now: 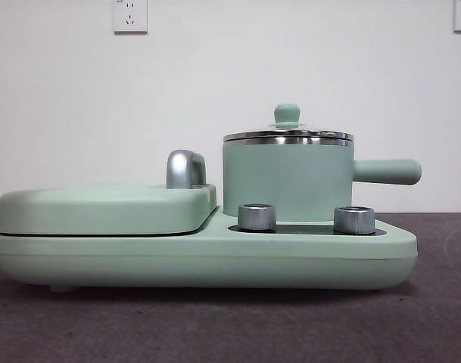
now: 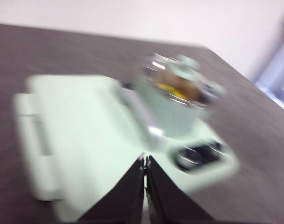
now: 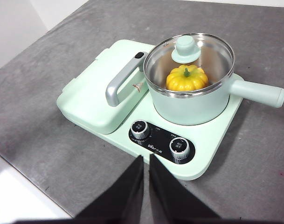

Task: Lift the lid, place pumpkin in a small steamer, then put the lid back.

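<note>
Griddle cover (image 1: 101, 208), wide flat mint green, shut, far left on mint appliance base (image 1: 215, 261). Chrome handle (image 1: 185, 168) arching at cover's right edge, next to pot. Two steel control knobs on black panel toward front right of base: left knob (image 1: 256, 217), right knob (image 1: 354, 220). Small steamer (image 1: 287, 178), mint green cylinder with steel rim, standing upright on base behind knobs, right half of appliance. Lid (image 1: 288, 136) seated on steamer rim, clear glass, steel edge, mint knob on top, closed and level. Pumpkin (image 3: 187, 78) yellow-orange with green stem, inside steamer under glass lid, seen in right wrist view; hidden by pot wall in front view. Straight mint side handle (image 1: 387, 172) sticking out right of steamer. Dark grey table (image 1: 230, 325) under everything, white wall with sockets behind.

Left gripper (image 2: 145, 161) jaws pressed together, holding nothing, hanging above and apart from appliance, over griddle-cover side; left wrist view heavily blurred, yellow patch barely visible through lid. Right gripper (image 3: 146, 161) jaws pressed together too, empty, up over table in front of control panel, clear of appliance. Neither gripper visible in front view.
</note>
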Controlling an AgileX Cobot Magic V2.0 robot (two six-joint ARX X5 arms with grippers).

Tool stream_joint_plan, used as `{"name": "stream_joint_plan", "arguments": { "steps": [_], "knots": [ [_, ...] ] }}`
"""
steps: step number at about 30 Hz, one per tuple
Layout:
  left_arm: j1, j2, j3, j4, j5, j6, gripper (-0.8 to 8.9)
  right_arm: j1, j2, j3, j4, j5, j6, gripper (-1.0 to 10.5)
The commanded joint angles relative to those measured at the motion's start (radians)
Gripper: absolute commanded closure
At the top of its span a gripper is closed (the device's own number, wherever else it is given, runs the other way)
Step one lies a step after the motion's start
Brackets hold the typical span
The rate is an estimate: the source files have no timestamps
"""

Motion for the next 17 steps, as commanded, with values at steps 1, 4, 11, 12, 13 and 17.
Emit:
{"name": "stream_joint_plan", "arguments": {
  "steps": [1,4,11,12,13,17],
  "knots": [
    [0.125,-0.087,-0.135,0.102,0.002,0.013,8.08,0.011,0.003,0.007,0.011,0.001,-0.005,9.3],
    [0.24,-0.196,-0.28,0.192,0.001,0.068,8.08,0.011,0.003,0.007,0.011,0.001,-0.005,9.3],
    [0.402,-0.281,-0.464,0.302,-0.052,0.217,8.08,0.011,0.001,0.007,0.011,0.001,-0.005,9.3],
    [0.42,-0.282,-0.472,0.305,-0.067,0.222,8.08,0.011,0.001,0.007,0.013,0.001,-0.005,9.3],
    [0.436,-0.285,-0.479,0.309,-0.074,0.222,8.08,0.011,0.001,0.007,0.013,0.001,-0.005,9.3],
    [0.483,-0.285,-0.515,0.343,-0.075,0.221,8.08,0.011,0.002,0.007,0.023,0.001,-0.005,9.3]
  ]
}}
